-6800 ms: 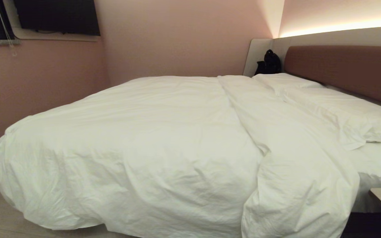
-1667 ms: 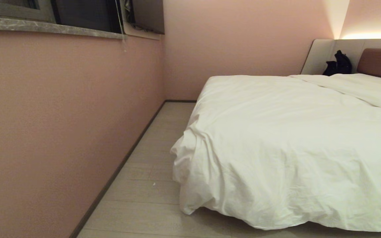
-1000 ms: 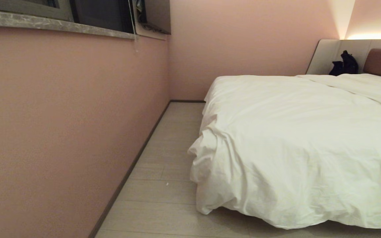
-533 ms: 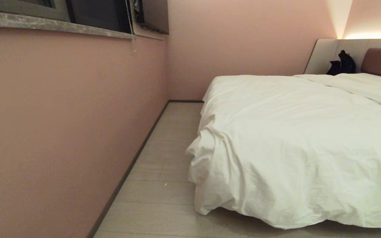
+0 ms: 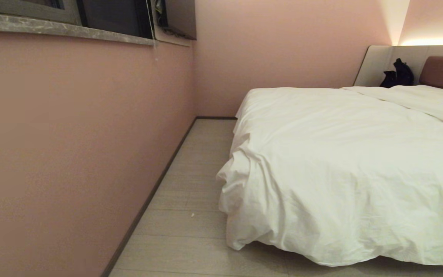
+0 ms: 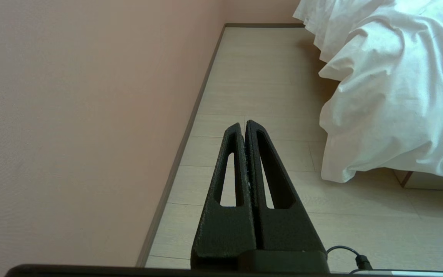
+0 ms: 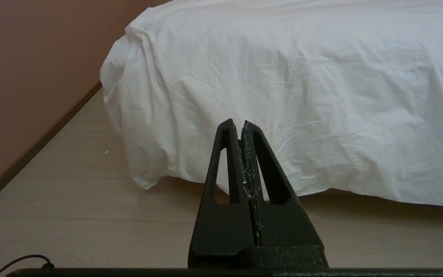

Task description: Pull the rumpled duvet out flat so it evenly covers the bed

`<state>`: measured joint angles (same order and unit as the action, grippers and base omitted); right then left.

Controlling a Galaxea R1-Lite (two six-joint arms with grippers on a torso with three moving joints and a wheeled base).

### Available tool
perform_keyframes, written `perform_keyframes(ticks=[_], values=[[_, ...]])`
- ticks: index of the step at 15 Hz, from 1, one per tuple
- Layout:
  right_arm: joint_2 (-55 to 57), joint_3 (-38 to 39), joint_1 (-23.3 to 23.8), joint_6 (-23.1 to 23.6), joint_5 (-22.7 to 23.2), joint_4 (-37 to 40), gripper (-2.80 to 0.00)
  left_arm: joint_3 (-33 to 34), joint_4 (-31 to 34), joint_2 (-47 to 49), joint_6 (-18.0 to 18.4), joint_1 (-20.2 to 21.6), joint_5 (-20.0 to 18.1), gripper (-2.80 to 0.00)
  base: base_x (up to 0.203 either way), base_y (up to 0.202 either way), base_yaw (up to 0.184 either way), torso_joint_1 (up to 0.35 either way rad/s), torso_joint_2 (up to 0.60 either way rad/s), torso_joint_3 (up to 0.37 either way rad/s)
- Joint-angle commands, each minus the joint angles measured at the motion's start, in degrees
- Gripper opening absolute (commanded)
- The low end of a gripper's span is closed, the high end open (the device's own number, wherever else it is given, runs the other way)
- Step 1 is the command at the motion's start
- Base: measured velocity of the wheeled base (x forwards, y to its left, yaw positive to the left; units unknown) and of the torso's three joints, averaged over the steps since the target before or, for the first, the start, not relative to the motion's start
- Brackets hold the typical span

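White and puffy, the duvet (image 5: pixel 344 169) fills the right half of the head view, spread over the bed (image 5: pixel 442 73) and hanging down its near side almost to the pale wood floor (image 5: pixel 190 192). Its near-left corner is bunched into soft folds. At the far right, the brown headboard sits in a pale surround panel, with a dark bag (image 5: pixel 398 74) in front of the panel. A pink wall (image 5: pixel 71 146) runs along the left, topped by a grey stone window sill (image 5: pixel 60 31). A strip of floor lies between wall and bed. Neither arm shows here.

From the left wrist view, the left gripper (image 6: pixel 243 125) has its black fingers pressed together, holding nothing, over the floor strip beside the wall. The duvet corner (image 6: pixel 383 96) hangs to its right, well apart from it.

From the right wrist view, the right gripper (image 7: pixel 240 124) is likewise fully closed and empty, pointing at the hanging side of the duvet (image 7: pixel 290 84) without touching it. Floor boards (image 7: pixel 90 215) lie beneath it, and the wall skirting (image 7: pixel 33 154) runs off to the left.
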<state>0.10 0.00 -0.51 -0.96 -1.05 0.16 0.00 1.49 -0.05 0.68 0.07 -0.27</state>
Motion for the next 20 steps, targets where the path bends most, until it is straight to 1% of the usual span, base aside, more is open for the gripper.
perform_keyframes(ticks=[1, 20], values=[[-0.01, 0.0, -0.02, 0.08, -0.01, 0.1, -2.8, 0.0, 0.01, 0.05, 0.02, 0.01, 0.0, -2.8, 0.0, 0.0, 0.0, 0.0, 0.0, 0.0], [-0.01, 0.0, -0.02, 0.0, -0.09, 0.1, -2.8, 0.0, 0.01, 0.05, 0.02, 0.01, 0.0, -2.8, 0.0, 0.0, 0.0, 0.0, 0.0, 0.0]])
